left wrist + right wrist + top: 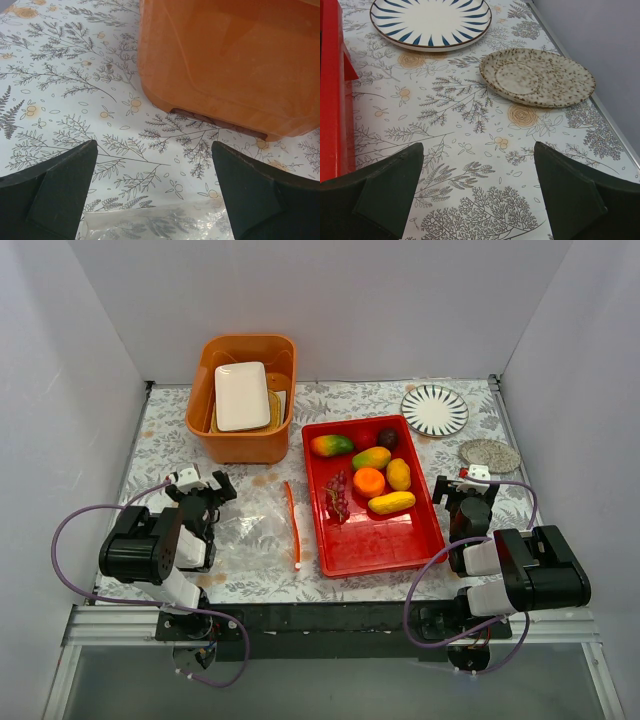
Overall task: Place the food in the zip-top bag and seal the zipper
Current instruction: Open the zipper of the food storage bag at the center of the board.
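Observation:
The toy food lies in the red tray [385, 540]: two mangoes [331, 445], an orange [369, 481], yellow pieces [391, 503], a dark purple ball [387, 437] and a dark red grape bunch [338, 497]. The clear zip-top bag [255, 531] lies flat left of the tray, its orange-red zipper [292, 520] along its right edge. The bag's edge shows in the left wrist view [165, 220]. My left gripper [207, 495] is open and empty, just left of the bag. My right gripper [458, 490] is open and empty, right of the tray.
An orange tub [246, 430] holding a white plate [241, 395] stands at the back left, close ahead of my left gripper [155, 155]. A striped plate [434, 409] and a speckled saucer [489, 455] sit at the back right. The tray's wall [332, 95] is left of my right gripper [477, 165].

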{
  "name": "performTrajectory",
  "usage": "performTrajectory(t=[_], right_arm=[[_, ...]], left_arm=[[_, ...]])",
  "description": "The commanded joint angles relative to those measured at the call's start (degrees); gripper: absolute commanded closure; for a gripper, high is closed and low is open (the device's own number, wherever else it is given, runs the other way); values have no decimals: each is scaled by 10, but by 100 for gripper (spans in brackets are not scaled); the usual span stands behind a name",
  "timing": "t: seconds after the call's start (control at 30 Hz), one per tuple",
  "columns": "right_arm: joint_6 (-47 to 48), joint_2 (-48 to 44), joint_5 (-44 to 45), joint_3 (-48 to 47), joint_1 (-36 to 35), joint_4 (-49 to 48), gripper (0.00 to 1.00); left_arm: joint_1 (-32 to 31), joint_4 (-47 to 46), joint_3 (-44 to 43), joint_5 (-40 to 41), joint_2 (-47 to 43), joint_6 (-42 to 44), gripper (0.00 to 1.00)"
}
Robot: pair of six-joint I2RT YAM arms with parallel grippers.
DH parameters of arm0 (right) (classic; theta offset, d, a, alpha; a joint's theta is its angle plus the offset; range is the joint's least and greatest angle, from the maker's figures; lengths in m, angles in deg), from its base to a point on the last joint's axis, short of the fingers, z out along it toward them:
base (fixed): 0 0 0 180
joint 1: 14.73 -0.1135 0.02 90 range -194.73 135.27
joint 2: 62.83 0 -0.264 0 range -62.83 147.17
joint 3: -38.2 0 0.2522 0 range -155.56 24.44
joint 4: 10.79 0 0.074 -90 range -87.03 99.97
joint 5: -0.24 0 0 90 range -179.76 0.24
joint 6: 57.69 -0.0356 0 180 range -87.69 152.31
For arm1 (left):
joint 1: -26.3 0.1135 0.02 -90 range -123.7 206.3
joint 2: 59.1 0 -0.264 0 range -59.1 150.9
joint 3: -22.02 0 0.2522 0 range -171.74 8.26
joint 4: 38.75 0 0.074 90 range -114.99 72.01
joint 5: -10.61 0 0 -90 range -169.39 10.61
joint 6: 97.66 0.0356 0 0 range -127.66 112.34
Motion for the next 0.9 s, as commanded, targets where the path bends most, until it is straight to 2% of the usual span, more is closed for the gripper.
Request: performTrajectory(t=[0.0,0.1,0.17,0.2,0.23,0.27,0.3,0.33,0.37,0.4,0.43,0.47,0.5,0.53,0.57,0.63,0.7,0.73,0.83,0.87], right_arm=[[-3,-2,3,-11,-1,-17,2],[15,-11,-15,-3,0,-28,2],[27,-62,-41,-10,0,19,2],[4,-88,-25,-51,-1,85,2],[-20,-113,-6,-89,-1,244,2],[-46,-150,26,-124,-2,341,2],[-68,-160,32,-155,-1,406,2],[-102,-167,34,-215,-2,464,2],[-113,-174,19,-238,-1,578,2],[-120,-176,8,-261,-2,619,2],[-150,-178,6,-291,-2,661,2],[-178,-184,9,-305,-2,724,2],[-200,-187,3,-316,-1,761,2],[-224,-191,-5,-321,-2,777,2],[-230,-203,-32,-324,-2,786,2],[-237,-216,-90,-325,-1,812,2],[-229,-245,-145,-313,-2,807,2],[-227,-255,-195,-307,-2,802,2],[-225,-284,-267,-303,-2,810,2],[-225,-286,-274,-311,-2,823,2]], left_arm=[[3,-10,-7,-6,-8,3,2],[5,-4,-13,3,-8,-3,2],[6,-23,-2,23,-12,-2,2],[5,-13,1,29,-39,-15,2],[5,-6,16,19,-52,-13,2],[3,-21,18,28,-63,5,2],[-23,15,16,35,-88,16,2],[-33,69,-15,32,-151,25,2],[-36,213,-36,36,-178,4,2],[-36,281,-63,90,-199,-21,2],[-36,335,-85,141,-220,-84,2],[-36,450,-138,181,-227,-118,2],[-36,499,-164,223,-234,-133,2],[-36,549,-190,216,-240,-140,2],[-36,651,-252,202,-250,-152,2],[-36,786,-307,163,-256,-178,2],[-36,843,-359,97,-268,-190,2],[-36,876,-367,67,-278,-193,2],[-35,925,-379,-61,-324,-168,2],[-35,935,-377,-77,-337,-175,2]])
